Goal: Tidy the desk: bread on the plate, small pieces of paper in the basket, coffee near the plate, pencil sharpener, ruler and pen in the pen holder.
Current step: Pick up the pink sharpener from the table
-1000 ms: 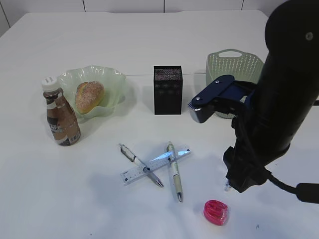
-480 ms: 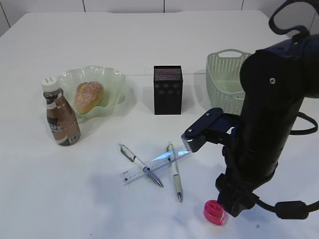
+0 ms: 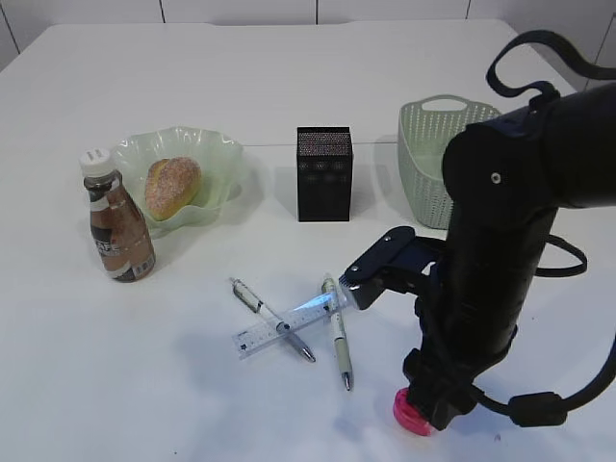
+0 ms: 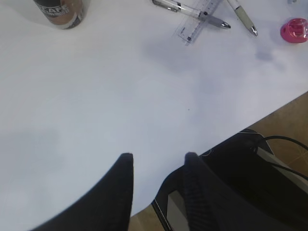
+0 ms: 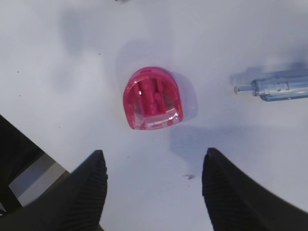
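Observation:
The pink pencil sharpener point(image 5: 152, 98) lies on the white desk point(image 3: 192, 385) near its front edge. My right gripper point(image 5: 154, 166) hangs open just above and short of it, touching nothing. In the exterior view my right arm hides most of the sharpener point(image 3: 406, 416). A clear ruler point(image 3: 265, 332) lies crossed with two pens point(image 3: 271, 320) point(image 3: 337, 332). The bread point(image 3: 173, 186) rests in the ruffled green plate point(image 3: 217, 154), with the coffee point(image 3: 117, 226) beside it. The pen holder point(image 3: 324, 173) and the basket point(image 3: 428, 159) stand behind. No small pieces of paper are in view. My left gripper point(image 4: 156, 163) is open and empty.
A clear bluish pen-like piece point(image 5: 279, 87) lies right of the sharpener. The left gripper sits over the desk's front edge point(image 4: 269, 113), with brown floor and black equipment below. My right arm's bulk covers the desk's front right part.
My right arm has come almost straight down over the pencil sharpener. Its jaws have stayed open. Nothing on the desk has moved.

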You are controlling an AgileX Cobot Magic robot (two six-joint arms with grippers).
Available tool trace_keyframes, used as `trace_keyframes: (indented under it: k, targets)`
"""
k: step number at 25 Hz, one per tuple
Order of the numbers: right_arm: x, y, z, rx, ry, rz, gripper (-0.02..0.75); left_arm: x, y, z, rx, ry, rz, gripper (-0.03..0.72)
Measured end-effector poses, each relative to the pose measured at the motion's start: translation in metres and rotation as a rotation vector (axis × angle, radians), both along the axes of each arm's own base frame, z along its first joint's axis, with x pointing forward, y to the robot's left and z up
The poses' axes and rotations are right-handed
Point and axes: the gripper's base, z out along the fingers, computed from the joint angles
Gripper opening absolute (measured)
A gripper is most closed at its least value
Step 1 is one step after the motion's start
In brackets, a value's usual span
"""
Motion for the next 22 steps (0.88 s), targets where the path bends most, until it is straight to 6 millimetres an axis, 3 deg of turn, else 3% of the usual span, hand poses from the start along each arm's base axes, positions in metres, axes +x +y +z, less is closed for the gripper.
trace_keyframes:
  k: [14, 22]
  targets:
    - [0.000, 0.016, -0.023, -0.005, 0.013, 0.041, 0.493, 0.000, 0.000, 0.000, -0.003, -0.005, 0.000, 0.239]
    - [0.004, 0.015, -0.024, -0.016, -0.033, 0.066, 0.495, 0.000, 0.000, 0.000, -0.003, -0.005, 0.000, 0.239]
